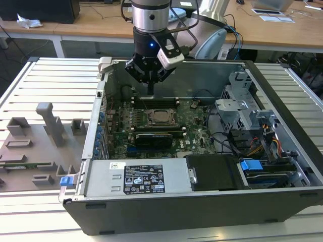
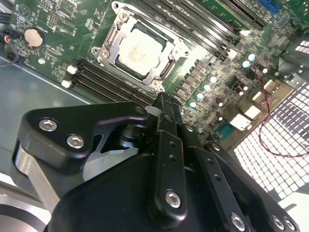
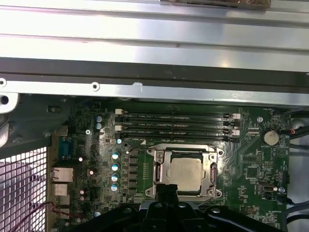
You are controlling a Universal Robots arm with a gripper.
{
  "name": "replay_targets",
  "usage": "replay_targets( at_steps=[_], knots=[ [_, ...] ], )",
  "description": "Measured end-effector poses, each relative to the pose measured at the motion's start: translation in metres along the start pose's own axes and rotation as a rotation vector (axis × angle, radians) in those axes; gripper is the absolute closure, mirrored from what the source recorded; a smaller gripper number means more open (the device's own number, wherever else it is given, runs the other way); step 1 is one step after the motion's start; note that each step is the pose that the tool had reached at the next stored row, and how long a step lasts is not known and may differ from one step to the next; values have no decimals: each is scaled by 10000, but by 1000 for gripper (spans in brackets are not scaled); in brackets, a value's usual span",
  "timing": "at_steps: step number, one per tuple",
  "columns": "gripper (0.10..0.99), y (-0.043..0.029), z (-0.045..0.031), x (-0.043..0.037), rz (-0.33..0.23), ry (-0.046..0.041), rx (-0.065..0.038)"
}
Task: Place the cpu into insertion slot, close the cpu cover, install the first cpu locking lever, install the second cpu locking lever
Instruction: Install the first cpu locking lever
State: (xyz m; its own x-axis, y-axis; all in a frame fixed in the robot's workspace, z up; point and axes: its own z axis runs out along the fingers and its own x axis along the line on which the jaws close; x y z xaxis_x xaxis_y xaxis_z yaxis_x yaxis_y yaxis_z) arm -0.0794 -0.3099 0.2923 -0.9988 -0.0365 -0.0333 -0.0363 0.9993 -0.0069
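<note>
Hovering beside the insertion slot (image 1: 149, 117), we are holding our gripper (image 1: 151, 92) with its fingers pressed together, empty. The cpu (image 2: 140, 50) is lying in that slot beneath the lowered cpu cover (image 3: 161, 169), so we are judging the locking stage in hand, calling for precise tip alignment.

In the first wrist view the tool (image 3: 166, 192) hid the near edge of the cpu cover (image 3: 183, 153), its own body ran off the picture, and in the exterior view the cpu (image 1: 161, 116) was too small to show detail.
</note>
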Motion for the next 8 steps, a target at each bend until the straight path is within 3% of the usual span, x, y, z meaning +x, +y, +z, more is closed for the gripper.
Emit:
replay_targets(
  at_steps=[8],
  knots=[
    [980, 4, -3, 97, 0, 0, -1]
  ],
)
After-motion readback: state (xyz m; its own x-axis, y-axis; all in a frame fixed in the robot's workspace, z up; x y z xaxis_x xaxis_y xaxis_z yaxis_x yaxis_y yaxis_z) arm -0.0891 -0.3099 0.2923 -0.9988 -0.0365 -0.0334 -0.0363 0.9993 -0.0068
